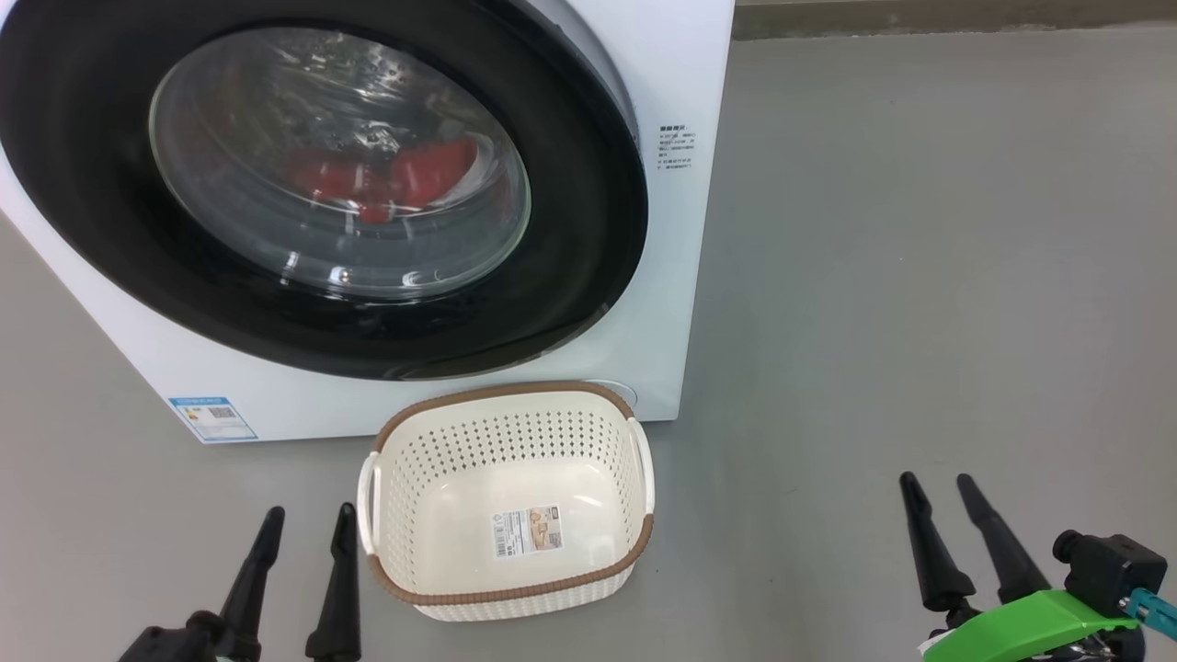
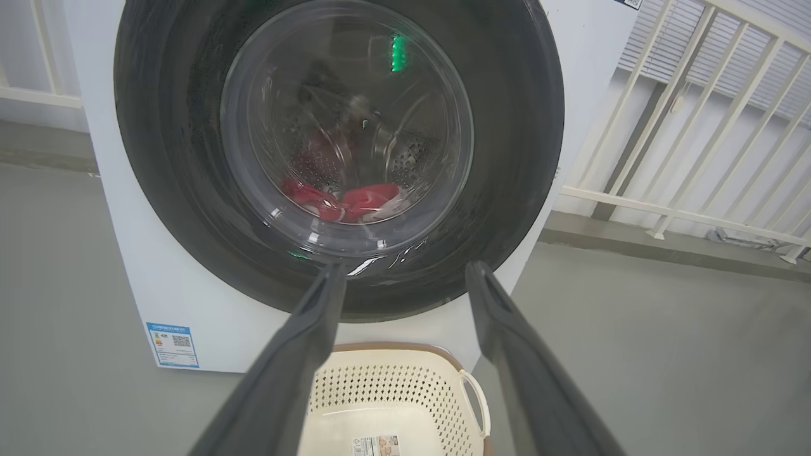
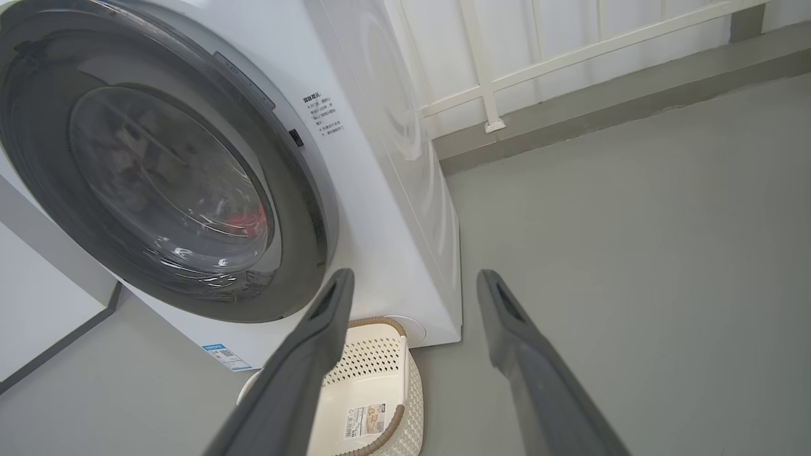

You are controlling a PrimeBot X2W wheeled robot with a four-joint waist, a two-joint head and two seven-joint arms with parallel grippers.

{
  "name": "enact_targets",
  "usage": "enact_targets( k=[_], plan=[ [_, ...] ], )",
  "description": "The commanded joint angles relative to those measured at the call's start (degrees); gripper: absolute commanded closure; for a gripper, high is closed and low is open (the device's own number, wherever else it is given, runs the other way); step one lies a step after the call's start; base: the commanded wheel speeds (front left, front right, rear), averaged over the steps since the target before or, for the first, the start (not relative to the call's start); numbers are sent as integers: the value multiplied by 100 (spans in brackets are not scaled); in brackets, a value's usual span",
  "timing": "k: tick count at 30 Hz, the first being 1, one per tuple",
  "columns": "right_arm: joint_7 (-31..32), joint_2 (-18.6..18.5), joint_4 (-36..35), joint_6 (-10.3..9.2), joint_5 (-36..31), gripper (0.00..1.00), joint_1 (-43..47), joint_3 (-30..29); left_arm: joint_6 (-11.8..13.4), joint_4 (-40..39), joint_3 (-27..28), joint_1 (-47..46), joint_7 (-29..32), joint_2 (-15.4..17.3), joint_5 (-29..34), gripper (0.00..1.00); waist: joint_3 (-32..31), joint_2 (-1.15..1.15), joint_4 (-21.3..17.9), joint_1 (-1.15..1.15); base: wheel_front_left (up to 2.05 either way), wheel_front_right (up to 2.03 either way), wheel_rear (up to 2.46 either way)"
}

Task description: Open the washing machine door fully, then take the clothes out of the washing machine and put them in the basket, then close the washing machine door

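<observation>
Light bright, even, diffuse. Shadows soft, faint beside basket (image 1: 515,432). White glare streaks on washing machine door (image 1: 322,184) glass; green reflection there in left wrist view. Wrist views: wide-angle bowing at edges, near fingers (image 2: 285,380) soft-focus. Head view sharp.

Smooth matt grey floor (image 1: 919,276) across the right and lower parts of the head view. Darker grey raised kerb strip (image 1: 919,17) along its top right edge. White railing (image 2: 709,126) of slim slanted bars at the upper right of the left wrist view, feet on that kerb. Pale horizontal slats (image 2: 703,44) behind the bars, top right. Plain white wall panel (image 3: 38,297) at the lower left of the right wrist view.
</observation>
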Motion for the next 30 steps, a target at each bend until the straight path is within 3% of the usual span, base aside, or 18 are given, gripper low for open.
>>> enact_targets(
  k=[1, 14, 30],
  plan=[
    [-99, -101, -166, -4, -177, 0, -34, 77, -2, -159, 144, -20, -77, 52, 157, 0, 7, 0, -2, 0, 0, 0, 0],
    [-317, -59, -246, -4, -967, 0, 188, -298, -18, 18, 142, -42, -297, 60, 904, 0, 112, 0, 20, 0, 0, 0, 0],
    [-320, 35, -291, -4, -1072, 0, 287, -431, -28, 156, 115, -66, -301, 60, 871, 0, 119, 0, 13, 0, 0, 0, 0]
  ],
)
